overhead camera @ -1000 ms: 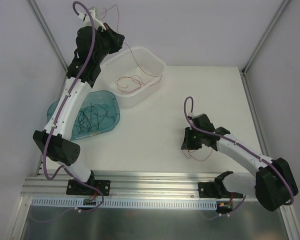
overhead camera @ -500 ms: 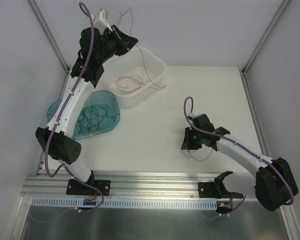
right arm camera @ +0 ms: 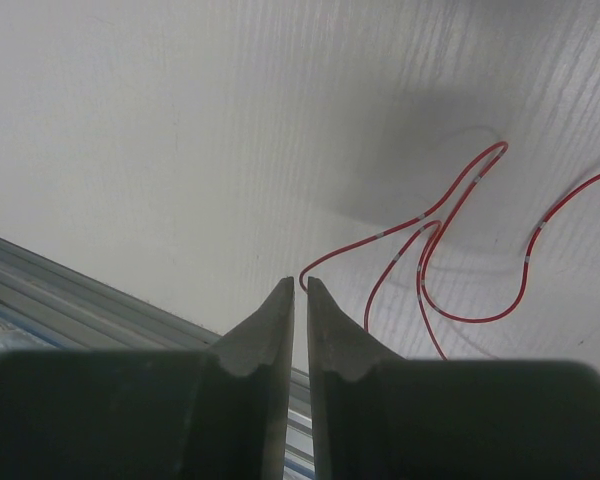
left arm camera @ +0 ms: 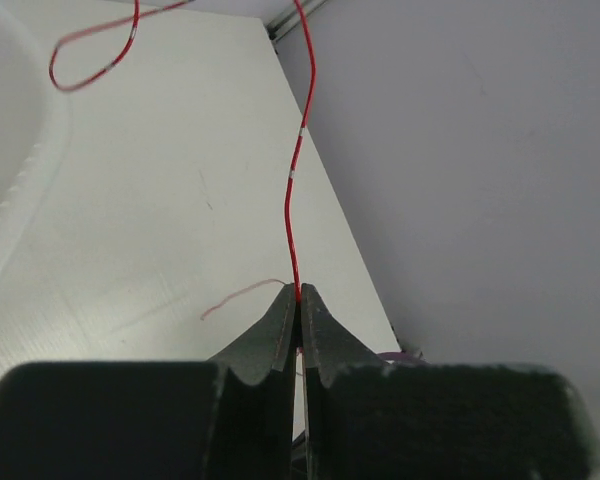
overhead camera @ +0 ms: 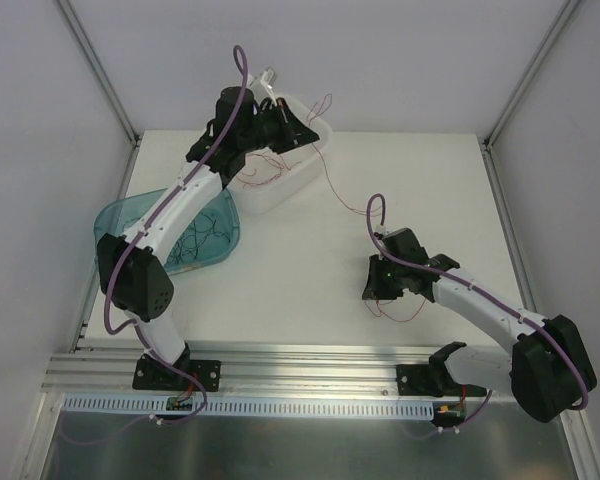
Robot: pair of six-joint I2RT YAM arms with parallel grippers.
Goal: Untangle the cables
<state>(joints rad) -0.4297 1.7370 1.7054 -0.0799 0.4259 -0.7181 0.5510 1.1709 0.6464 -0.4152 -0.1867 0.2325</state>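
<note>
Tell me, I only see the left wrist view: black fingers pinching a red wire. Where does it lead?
Observer: From above, that red wire leaves the left gripper by a white bin and trails across the table toward the right arm.
Operator: Anything in the bin?
Observer: A loose curl of more red wires.
Operator: The other arm?
Observer: The right gripper sits low, jaws a slit apart, beside red loops.
</note>
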